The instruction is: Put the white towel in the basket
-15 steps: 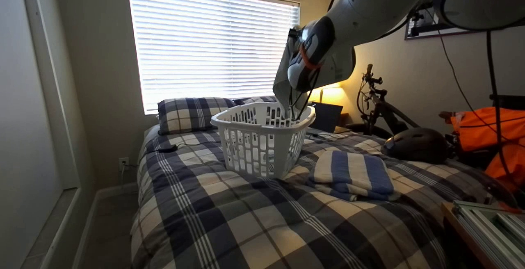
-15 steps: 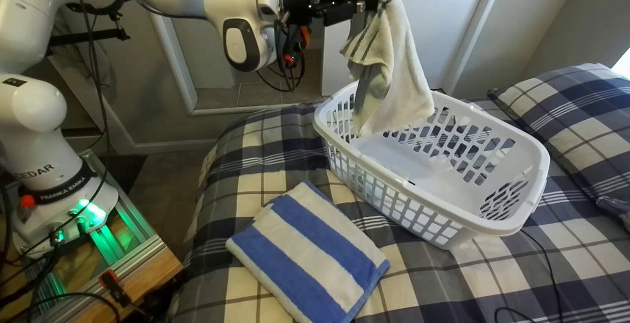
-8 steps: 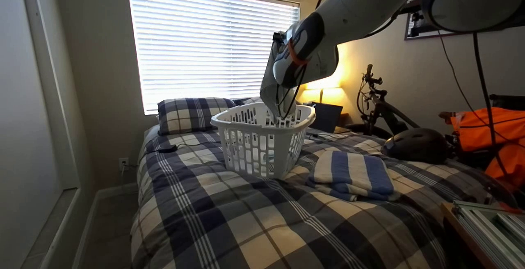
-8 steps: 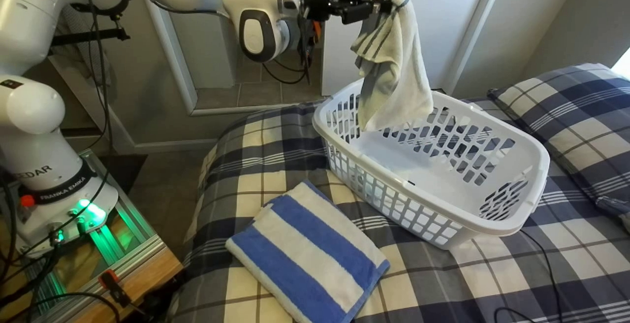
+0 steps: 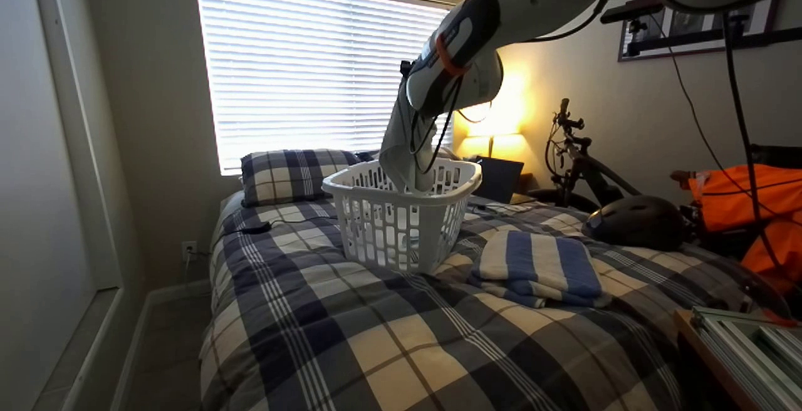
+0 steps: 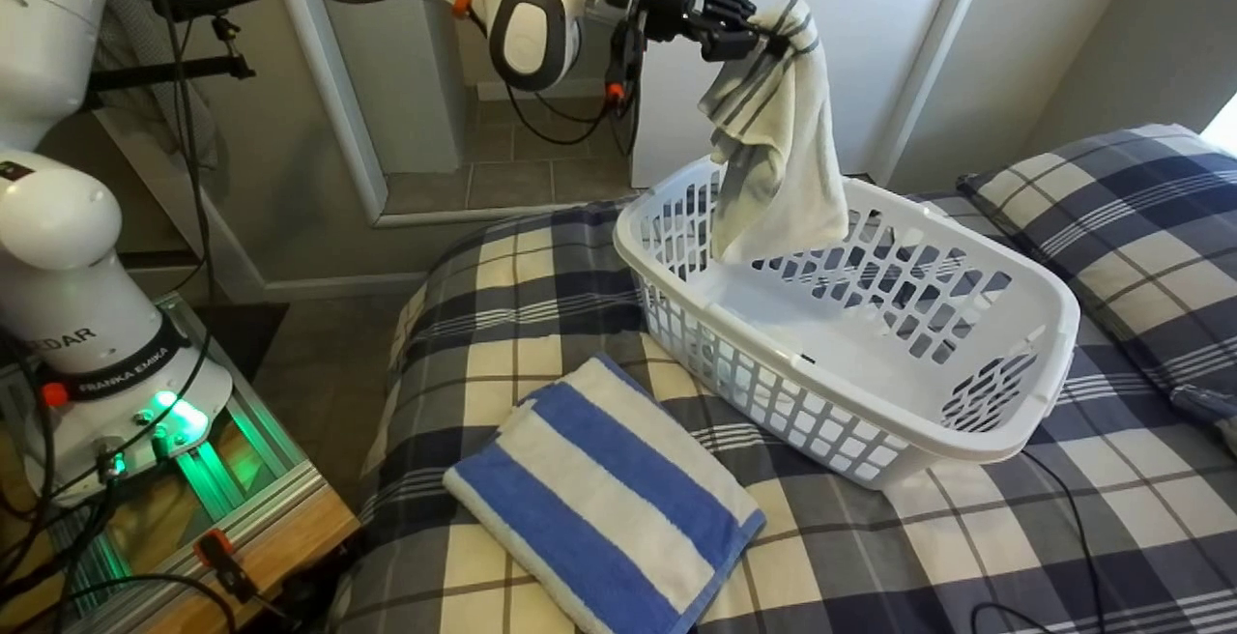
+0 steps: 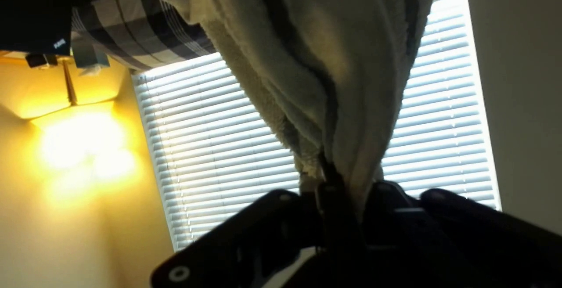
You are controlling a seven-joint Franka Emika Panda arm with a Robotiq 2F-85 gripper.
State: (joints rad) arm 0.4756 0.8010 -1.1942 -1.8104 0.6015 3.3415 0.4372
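Observation:
The white towel (image 6: 785,156), with dark grey stripes, hangs bunched from my gripper (image 6: 770,38). My gripper is shut on its upper end, well above the white laundry basket (image 6: 821,390). The towel's lower end hangs within the basket's opening, towards one end. I cannot tell whether it touches the basket. In an exterior view the towel (image 5: 401,151) also drops behind the near rim of the basket (image 5: 431,235), and the arm mostly hides the gripper. In the wrist view the towel (image 7: 316,59) is pinched between the dark fingers (image 7: 351,187).
A folded blue-and-white striped towel (image 6: 609,499) lies on the bed beside the basket. Plaid pillows (image 6: 1121,228) lie past the basket's far end. A black cable (image 6: 1078,518) runs over the bed. A dark helmet (image 5: 636,222) sits near the bed's edge.
The gripper has moved farther out over the basket and tilted downward, carrying the towel with it. The grip on the towel is unchanged. The basket and the striped towel have not moved.

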